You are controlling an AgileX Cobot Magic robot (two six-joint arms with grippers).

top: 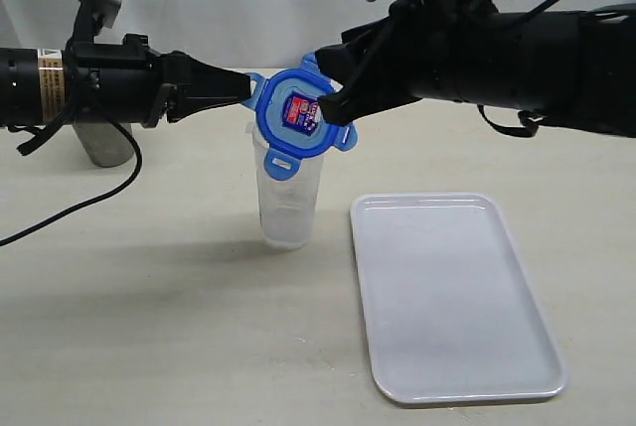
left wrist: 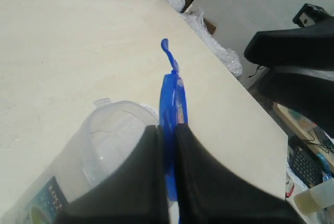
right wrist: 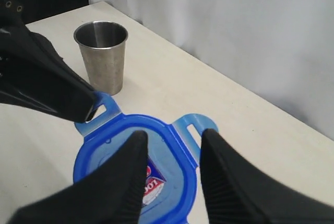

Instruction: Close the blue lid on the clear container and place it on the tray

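Blue lid [top: 298,113] is up in the air over the open mouth of the clear container [top: 288,198], tipped almost on edge so that its red-and-blue label faces the exterior camera. Its lowest flap hangs in front of the container's rim; whether the 2 touch cannot be told. The left pincer [top: 243,88] is clenched on the lid's edge flap on the left side, and in the left wrist view its 2 black fingers [left wrist: 151,182] squeeze the thin blue plastic between them. The right pincer [top: 333,108] reaches in from the other side with its fingers apart, released; the right wrist view shows another flap of the lid in the gap between the fingertips.

The clear container stands upright on the counter [top: 149,327], lidless. Just to its right, apart from it, lies the tray [top: 447,297], flat and with nothing on it. A steel cup [top: 104,143] stands upright at the far left of the counter, behind the left arm and well apart from the container.
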